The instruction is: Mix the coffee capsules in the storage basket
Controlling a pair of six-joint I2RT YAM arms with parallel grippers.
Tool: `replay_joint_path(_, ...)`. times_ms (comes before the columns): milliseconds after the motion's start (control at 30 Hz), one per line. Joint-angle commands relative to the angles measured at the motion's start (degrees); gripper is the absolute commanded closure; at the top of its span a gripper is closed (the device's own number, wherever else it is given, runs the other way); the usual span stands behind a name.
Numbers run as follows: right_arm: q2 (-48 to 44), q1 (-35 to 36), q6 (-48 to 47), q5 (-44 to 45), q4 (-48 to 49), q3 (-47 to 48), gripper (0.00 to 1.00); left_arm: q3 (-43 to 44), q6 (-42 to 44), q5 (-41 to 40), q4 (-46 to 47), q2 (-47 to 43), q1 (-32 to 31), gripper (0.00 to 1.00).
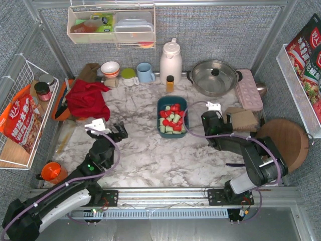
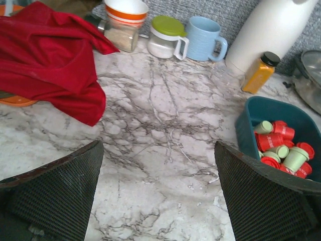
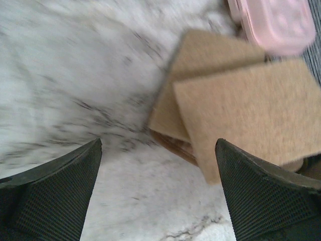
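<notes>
So we're looking at the basket (image 1: 172,99), the teal one, and it's sitting on the marble table (image 1: 150,155) toward the back middle, just in front of a little orange bottle (image 1: 170,83). The coffee capsules (image 1: 172,119) are all lying inside it, reds and pale greens jumbled together. More red is showing at the far end and more green at the near end.

The left gripper (image 2: 158,144) is hanging over bare marble off to the left of the basket, apart from it. Its fingers are spread wide and they're gripping nothing. From its own camera we're seeing the basket poking in at the right edge, a red cloth (image 2: 50,60) bunched up on the left, and a blue mug (image 2: 203,37) and a white jug (image 2: 271,30) lined up along the back.

The right gripper (image 3: 158,145) is sitting on the other side of the basket, closer to it. Its fingers are also spread apart and aren't pinching anything. It's facing a couple of tan pads (image 3: 251,105) stacked beside a pink tray (image 3: 273,22). That view is coming out pretty blurry, so we're not calling whether the fingers are touching the table.
</notes>
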Motion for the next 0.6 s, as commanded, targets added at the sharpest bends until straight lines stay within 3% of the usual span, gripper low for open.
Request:
replay_joint_path(0, 1.1, -2.1, 3.01, 4.58, 9.93, -1.8, 0.01, -2.24, -0.5, -4.37, -2.99, -5.31, -0.06, 0.01)
replay_joint_path(67, 1.41, -2.78, 2.32, 3.74, 12.38, -2.81, 0.01, -3.26, -0.63, -4.94, -3.71, -7.51, -0.05, 0.01)
replay_joint_path(133, 4.06, -4.4, 0.4, 1.61, 26.67, -7.72, 0.01, -3.86, -1.16, -5.73, -4.53, -8.97, -0.03, 0.01)
replay_joint_path(200, 1.11, -5.28, 3.15, -0.77, 21.08, -7.7, 0.01, -4.29, -1.73, -6.21, -5.05, -9.71, -0.06, 0.01)
replay_joint_path(333, 0.09, -7.2, 2.96, -8.5, 26.08, -11.14, 0.01, -5.16, -0.96, -6.34, -3.8, -8.81, -0.01, 0.01)
replay_joint_path(433, 0.69, -11.64, 3.96, -22.73, 29.86, -14.53, 0.01, -6.34, 7.25, -7.4, 3.11, -5.45, 0.01, 0.01)
replay_joint_path(467, 3.99, -13.25, 4.11, -24.77, 37.66, -15.67, 0.01, -6.68, 10.22, -8.21, 6.03, -3.95, 0.06, 0.01)
replay_joint_path(567, 1.86, -13.98, 3.6, -28.74, 27.86, -12.75, 0.01, -8.9, 20.55, -10.21, 19.8, 1.48, 1.16, 0.01)
